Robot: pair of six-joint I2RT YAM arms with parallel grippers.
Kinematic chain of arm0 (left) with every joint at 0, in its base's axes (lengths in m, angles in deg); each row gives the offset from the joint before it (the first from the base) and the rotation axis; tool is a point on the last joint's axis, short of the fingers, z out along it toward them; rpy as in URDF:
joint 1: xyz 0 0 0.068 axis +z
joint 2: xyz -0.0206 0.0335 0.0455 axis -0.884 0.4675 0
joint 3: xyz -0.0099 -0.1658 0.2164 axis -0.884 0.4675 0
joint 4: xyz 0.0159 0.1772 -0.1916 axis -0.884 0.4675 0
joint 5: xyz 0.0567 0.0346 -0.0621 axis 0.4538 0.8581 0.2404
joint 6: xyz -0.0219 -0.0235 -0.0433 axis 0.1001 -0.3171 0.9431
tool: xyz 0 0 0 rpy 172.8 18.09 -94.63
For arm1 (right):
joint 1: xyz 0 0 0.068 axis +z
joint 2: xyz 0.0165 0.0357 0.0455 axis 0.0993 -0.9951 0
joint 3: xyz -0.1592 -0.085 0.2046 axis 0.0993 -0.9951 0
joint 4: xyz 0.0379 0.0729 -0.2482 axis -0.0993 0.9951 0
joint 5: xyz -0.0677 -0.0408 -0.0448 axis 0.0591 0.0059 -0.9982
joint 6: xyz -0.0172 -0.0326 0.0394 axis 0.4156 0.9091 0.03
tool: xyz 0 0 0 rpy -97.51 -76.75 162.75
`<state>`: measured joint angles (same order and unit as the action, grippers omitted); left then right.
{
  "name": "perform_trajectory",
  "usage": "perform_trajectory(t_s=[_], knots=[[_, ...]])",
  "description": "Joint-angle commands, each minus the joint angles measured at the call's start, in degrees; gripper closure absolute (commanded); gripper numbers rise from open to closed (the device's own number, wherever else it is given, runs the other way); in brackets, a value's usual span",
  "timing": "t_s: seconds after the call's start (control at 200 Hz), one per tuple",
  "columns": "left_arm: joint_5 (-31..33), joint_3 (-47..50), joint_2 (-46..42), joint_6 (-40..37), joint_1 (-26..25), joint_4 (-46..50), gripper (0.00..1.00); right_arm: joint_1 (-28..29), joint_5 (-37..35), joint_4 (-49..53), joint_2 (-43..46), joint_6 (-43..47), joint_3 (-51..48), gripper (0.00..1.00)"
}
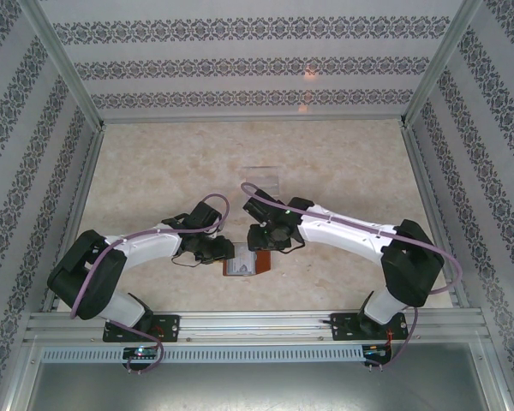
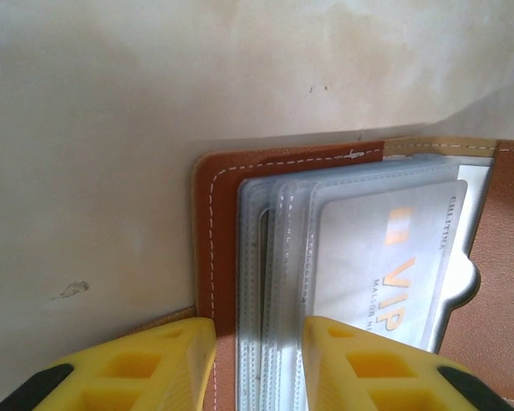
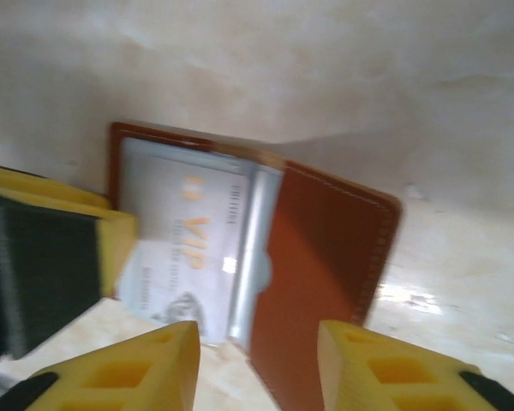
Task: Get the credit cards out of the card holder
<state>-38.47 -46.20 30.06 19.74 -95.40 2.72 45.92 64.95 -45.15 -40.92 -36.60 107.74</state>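
The reddish-brown card holder (image 1: 255, 262) lies open on the table between my two grippers. In the left wrist view its left flap (image 2: 218, 214) carries several clear sleeves, and the top one holds a pale credit card (image 2: 394, 257) with gold "VIP" lettering. My left gripper (image 2: 257, 364) is open, its yellow fingers (image 2: 154, 368) straddling the flap's stitched edge and the sleeve edges. I cannot tell whether they touch. My right gripper (image 3: 257, 360) is open well above the holder's far edge, between the VIP card (image 3: 184, 248) and the bare right flap (image 3: 325, 257). In the top view the left gripper (image 1: 218, 251) and right gripper (image 1: 270, 240) flank the holder.
A clear plastic box (image 1: 261, 181) stands on the beige table (image 1: 154, 171) beyond the grippers. Patterned walls and metal rails (image 1: 248, 116) enclose the table on three sides. A finger of the left gripper (image 3: 68, 248) shows at the holder's left edge in the right wrist view.
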Motion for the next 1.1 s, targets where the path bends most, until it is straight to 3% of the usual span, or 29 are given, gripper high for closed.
perform_trajectory(t_s=[0.0,1.099], knots=[[1.04,3.01,2.46,0.59,-0.49,2.47,0.66,0.06,5.13,-5.57,0.28,-2.62,-2.01,0.62],[-0.91,3.43,3.91,0.93,-0.52,2.53,0.67,-4.68,8.19,-9.48,-4.21,-0.80,-7.31,0.72]])
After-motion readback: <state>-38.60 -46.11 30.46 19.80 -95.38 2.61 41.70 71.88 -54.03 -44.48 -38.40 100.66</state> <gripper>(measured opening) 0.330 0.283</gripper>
